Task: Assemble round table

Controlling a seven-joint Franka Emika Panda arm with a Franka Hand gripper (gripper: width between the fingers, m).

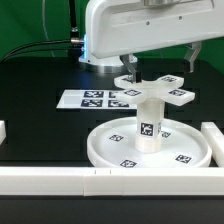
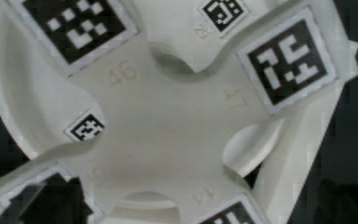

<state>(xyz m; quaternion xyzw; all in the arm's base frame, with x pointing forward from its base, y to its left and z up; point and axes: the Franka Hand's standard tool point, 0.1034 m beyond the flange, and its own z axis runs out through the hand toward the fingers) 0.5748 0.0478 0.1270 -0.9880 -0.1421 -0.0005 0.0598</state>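
White post (image 1: 149,122) stands in the disc (image 1: 110,152), cross-shaped base (image 1: 157,90) on top; the claw (image 1: 160,60) is spread, holding nothing.

White tagged post (image 1: 149,122) stands upright in the round disc's (image 1: 150,152) hub.

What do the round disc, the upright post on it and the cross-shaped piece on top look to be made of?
Disc: likely matte white plastic, with a smooth moulded rim. Post: same uniform white, probably plastic, with a printed tag. Cross-shaped piece: also seemingly plastic; the wrist view shows faint surface lines.

Tagged post (image 1: 149,122) upright on disc (image 1: 110,140)
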